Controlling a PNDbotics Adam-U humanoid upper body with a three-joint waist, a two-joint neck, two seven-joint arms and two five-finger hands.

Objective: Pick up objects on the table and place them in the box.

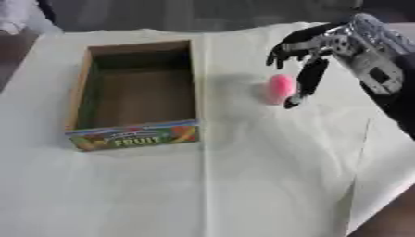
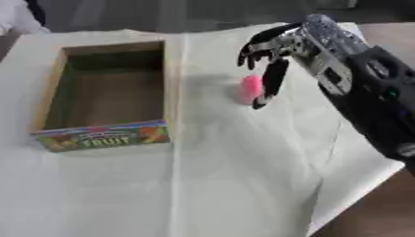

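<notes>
Pink egg-shaped object (image 1: 280, 86) on a pale cloth (image 1: 243, 185), lying just beside the robot's right hand (image 1: 324, 46), on the hand's left side, toward the box (image 1: 77, 99). The hand comes in from the upper right with fingers spread and slightly bent, holding nothing. 1 long dark finger (image 1: 307, 81) points down just past the object's right edge; whether it touches is unclear. The object's long axis runs roughly toward and away from the robot. The box, seemingly empty, sits further left, well apart from the hand. The left hand does not show, so the right is clearly the nearer for the grasp.
</notes>
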